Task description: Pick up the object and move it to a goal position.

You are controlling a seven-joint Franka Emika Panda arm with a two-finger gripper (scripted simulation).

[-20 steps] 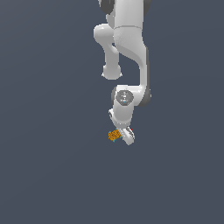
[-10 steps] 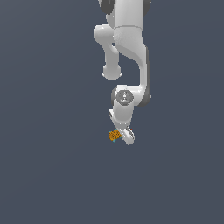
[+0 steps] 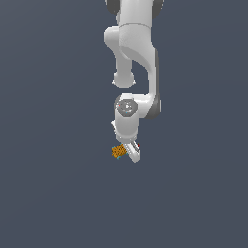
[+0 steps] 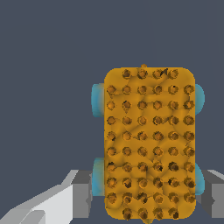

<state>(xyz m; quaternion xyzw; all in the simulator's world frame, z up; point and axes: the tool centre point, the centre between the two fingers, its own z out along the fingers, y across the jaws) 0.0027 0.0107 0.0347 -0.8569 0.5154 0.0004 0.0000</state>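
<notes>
The object (image 4: 148,144) is an orange studded oblong with small cyan bits at its sides. In the wrist view it fills the space between my two grey fingers (image 4: 81,194), and both pads touch its cyan sides. My gripper (image 4: 146,194) is shut on it. In the exterior view the object (image 3: 117,152) shows as a tiny orange lump at the tip of the gripper (image 3: 130,153), on the exterior view's left side of the fingers. The arm hangs down from the top of that view.
A tiny dark red dot (image 3: 139,145) sits just beside the gripper on the exterior view's right. The ground around is a plain dark grey-blue surface (image 3: 58,193).
</notes>
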